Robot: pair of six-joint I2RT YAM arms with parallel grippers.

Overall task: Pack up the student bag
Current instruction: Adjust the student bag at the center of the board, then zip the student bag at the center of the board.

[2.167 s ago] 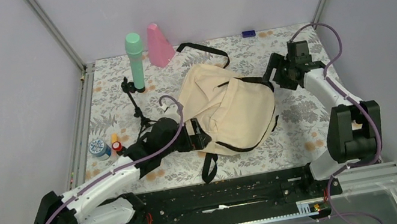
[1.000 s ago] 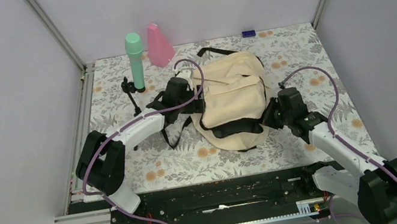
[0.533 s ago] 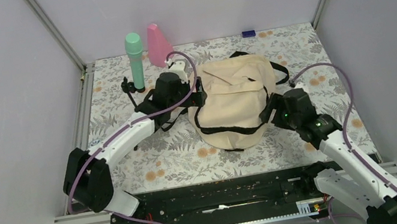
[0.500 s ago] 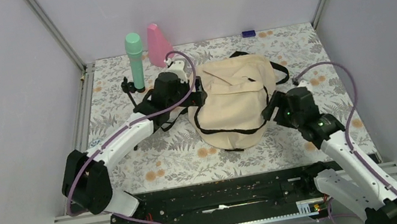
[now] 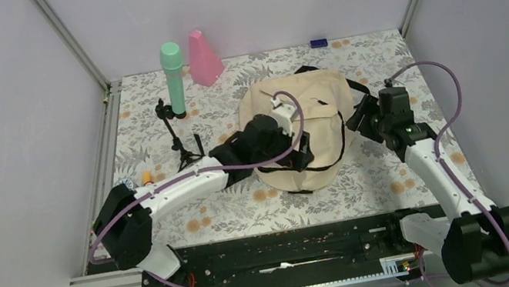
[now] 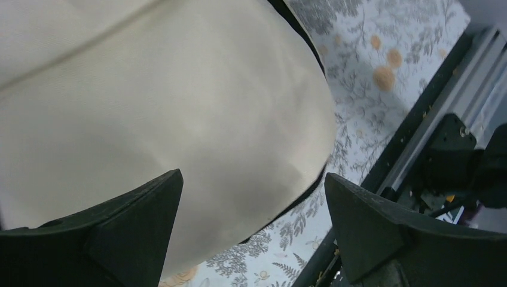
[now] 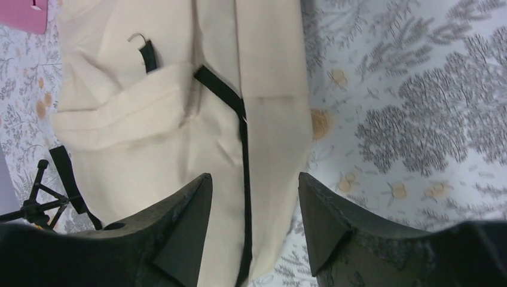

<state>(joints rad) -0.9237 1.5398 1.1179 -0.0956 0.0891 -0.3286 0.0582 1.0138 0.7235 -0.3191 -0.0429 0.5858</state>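
On the middle of the worktop (image 5: 378, 60), the bag (image 5: 311, 103) lies flat in the top view with both arms reaching it, while only the wrist views show the left end effector (image 6: 252, 179) released wide over its cream fabric and the right end effector (image 7: 254, 179) closing above its black-trimmed edge.

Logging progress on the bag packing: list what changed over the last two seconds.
The student bag was turned and nudged back. The right gripper began closing over it. The left gripper swung over the bag's near side, open. Green bottle, pink object, tripod stayed.
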